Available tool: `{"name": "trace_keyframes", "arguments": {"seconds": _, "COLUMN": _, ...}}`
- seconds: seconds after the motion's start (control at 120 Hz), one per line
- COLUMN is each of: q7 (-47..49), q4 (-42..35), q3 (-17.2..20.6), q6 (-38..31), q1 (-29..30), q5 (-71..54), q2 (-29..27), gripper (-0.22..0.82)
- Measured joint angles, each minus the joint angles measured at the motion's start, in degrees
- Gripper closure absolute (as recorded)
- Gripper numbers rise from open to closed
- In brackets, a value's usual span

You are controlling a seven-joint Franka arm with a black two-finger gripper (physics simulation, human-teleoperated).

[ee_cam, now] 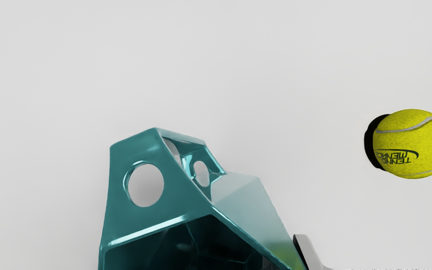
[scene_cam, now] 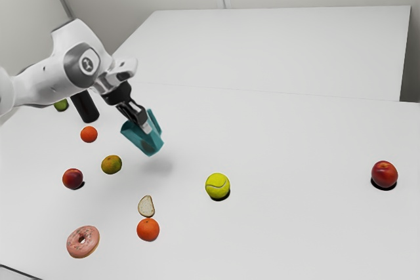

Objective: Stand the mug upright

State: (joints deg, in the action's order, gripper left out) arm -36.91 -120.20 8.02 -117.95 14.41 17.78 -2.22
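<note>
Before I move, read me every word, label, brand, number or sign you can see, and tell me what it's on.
"TENNIS": upside down in the wrist view, on the tennis ball.
"MENAC": the other line on that ball, likewise upside down; any further letter curves out of sight.
Round emblem on the arm: too small to read.

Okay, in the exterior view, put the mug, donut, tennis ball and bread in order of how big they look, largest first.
1. Mug
2. Donut
3. Tennis ball
4. Bread
</note>
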Motion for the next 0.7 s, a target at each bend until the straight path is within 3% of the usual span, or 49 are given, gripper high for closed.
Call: {"name": "trace_keyframes", "arguments": {"seconds": 0.7, "q7": 22.1, "q4": -12.9, "q3": 3.5, "q6": -15.2, "q1": -0.1, "q5": -9.3, "q2": -4.1, "gripper": 0.79}}
